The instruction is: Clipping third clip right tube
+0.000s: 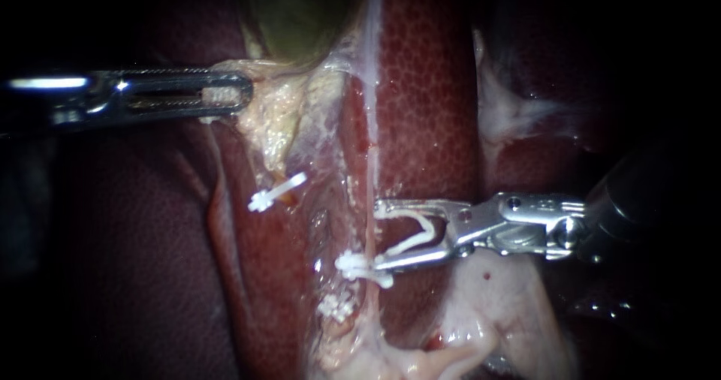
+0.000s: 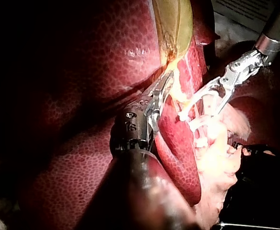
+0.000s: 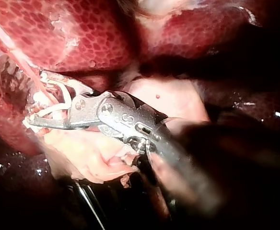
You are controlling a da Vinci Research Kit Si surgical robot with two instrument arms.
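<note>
- Left instrument (image 1: 236, 95): steel shaft ending in long slotted jaws. They are pressed together on pale yellow fatty tissue (image 1: 282, 113) just under the olive-green gallbladder (image 1: 300, 12).
- Right instrument (image 1: 379, 235): steel hinged tip. Its jaws stand wide apart, each seating one leg of an open white plastic clip (image 1: 417, 230).
- Thin pale-red right tube (image 1: 369, 188): runs down the groove beside the dark red mottled liver (image 1: 428, 87). It passes between the right instrument's jaws, inside the open clip's mouth.
- Closed white clip, upper (image 1: 360, 269): on the right tube, just beside the lower jaw.
- Closed white clip, lower (image 1: 336, 306): on the cut stump left of the right tube.
- Slanted white clip (image 1: 278, 192): on the tissue strand under the fatty tissue, well apart from the right tube.
- Endoscope view only: all three closed clips together.
- Left wrist view only: the left instrument (image 2: 161, 91) from behind, gripping under the gallbladder (image 2: 176, 24). Ahead and beside it are the right instrument (image 2: 202, 103) and its clip (image 2: 192, 103). Beyond that shaft lies a pale printed sheet (image 2: 248, 9).
- Right wrist view only: the right instrument (image 3: 41, 98) from behind, its clip (image 3: 58, 103) astride the tube (image 3: 27, 69). Pale pink tissue (image 3: 169, 96) lies beside its hinge.
- Writing: the sheet's print is too small to read.
</note>
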